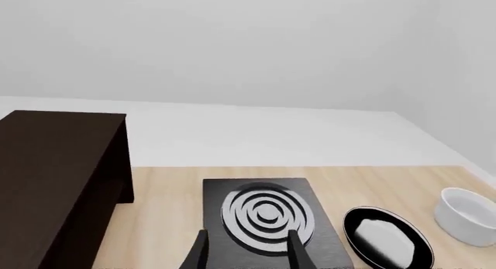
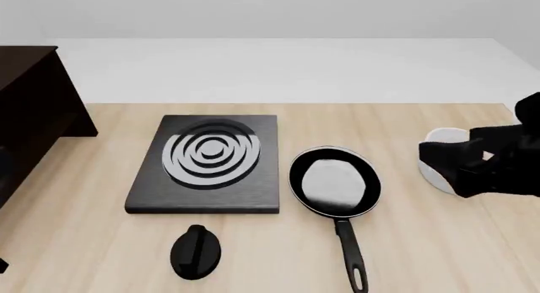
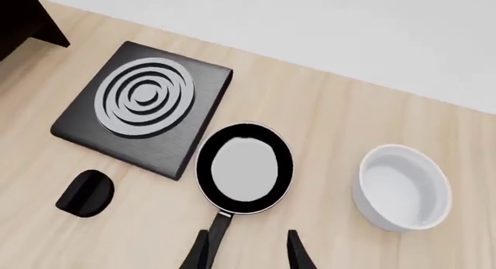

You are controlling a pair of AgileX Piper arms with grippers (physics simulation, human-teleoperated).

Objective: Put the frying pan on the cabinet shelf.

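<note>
Right gripper (image 3: 246,248) jaws spread and empty to the right of the frying pan (image 2: 335,181); left gripper (image 1: 248,251) likewise parted, well left of the stove plate (image 2: 207,161). In the front view, pan at centre-right on the tabletop (image 2: 439,242), beside the plate, cabinet (image 2: 30,109) at left edge. White bowl (image 3: 403,186) seen whole only from the right wrist; half-hidden by the arm in front.

Stove plate (image 2: 207,166): no text, only plain silver rings
Frying pan (image 2: 335,181): no brand or label
White bowl (image 3: 403,186): unmarked
Cabinet (image 1: 58,176): no readable signs
</note>
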